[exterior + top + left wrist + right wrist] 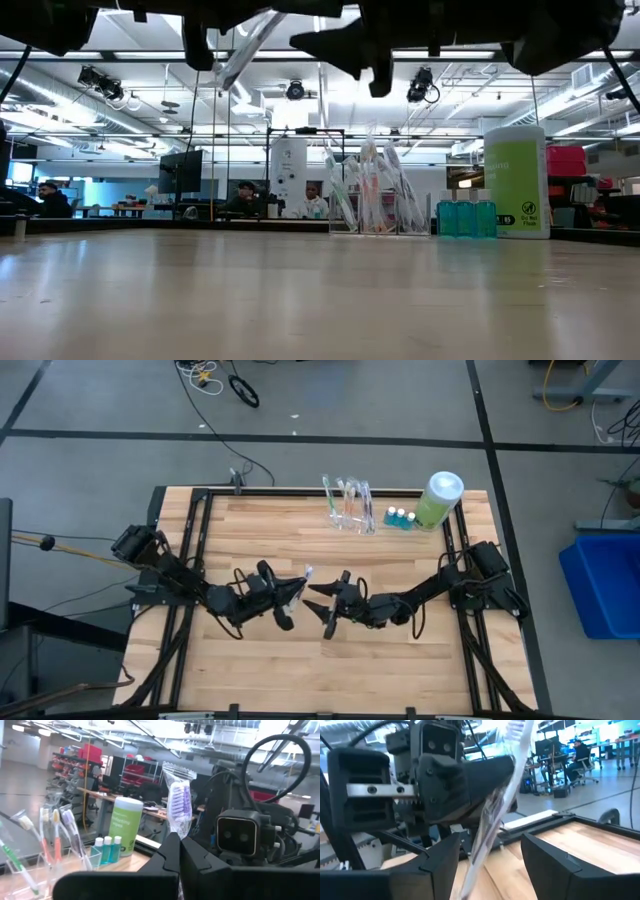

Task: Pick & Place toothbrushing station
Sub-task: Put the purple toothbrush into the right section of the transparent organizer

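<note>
The toothbrushing station, a see-through rack with several slim toothbrushes upright in its slots, stands at the table's far edge; it also shows in the low view and the left wrist view. My left gripper is above the table's middle, shut on a single toothbrush in a clear wrapper with purple bristles. My right gripper faces it from the right, open. In the right wrist view its fingers stand on either side of the wrapped toothbrush; I see no touch. My left gripper pinches the wrapped toothbrush's handle between its two shut fingers, below the bristle head. The brush head sticks out past the fingertips and slants upward toward the right arm. The toothbrush is lifted clear of the table.
A big light-green bottle with a white cap stands at the far right corner, with small white-capped bottles between it and the rack. Black frame rails run along the table's left and right sides. People sit in the room behind.
</note>
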Controlling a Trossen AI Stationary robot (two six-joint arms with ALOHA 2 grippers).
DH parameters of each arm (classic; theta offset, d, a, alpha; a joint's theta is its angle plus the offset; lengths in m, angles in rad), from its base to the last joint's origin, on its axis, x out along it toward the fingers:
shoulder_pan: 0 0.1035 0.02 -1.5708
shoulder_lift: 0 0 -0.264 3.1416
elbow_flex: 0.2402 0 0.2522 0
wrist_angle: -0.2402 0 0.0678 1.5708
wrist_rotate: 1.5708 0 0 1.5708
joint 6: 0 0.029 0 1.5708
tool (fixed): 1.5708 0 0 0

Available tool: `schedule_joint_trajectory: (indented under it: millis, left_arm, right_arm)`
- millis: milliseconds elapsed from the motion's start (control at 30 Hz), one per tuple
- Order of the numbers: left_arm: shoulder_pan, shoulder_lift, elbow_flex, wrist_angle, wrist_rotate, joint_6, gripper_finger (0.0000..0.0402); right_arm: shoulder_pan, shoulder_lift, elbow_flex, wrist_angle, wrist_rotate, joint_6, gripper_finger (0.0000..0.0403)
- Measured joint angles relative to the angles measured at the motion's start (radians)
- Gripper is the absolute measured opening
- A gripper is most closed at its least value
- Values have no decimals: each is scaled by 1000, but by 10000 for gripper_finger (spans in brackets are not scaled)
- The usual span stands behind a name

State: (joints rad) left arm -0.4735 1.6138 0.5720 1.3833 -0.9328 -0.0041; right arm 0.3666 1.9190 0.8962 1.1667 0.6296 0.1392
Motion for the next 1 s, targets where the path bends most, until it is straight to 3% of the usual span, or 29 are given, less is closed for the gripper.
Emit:
schedule_joint_trajectory:
  millis: [367,567,833,1000]
  left_arm:
    - [-1,0,0,10,54,-1,0]
    - [-1,0,0,9,79,-1,0]
    - [0,0,3,-8,111,38,10]
    - [-1,1,2,-14,121,92,58]
  right_arm:
    - [-49,0,68,-32,-134,-1,196]
    - [-58,0,86,-66,-157,7,140]
    - [-61,1,87,-130,-108,2,24]
    - [-57,0,88,-201,-80,40,26]
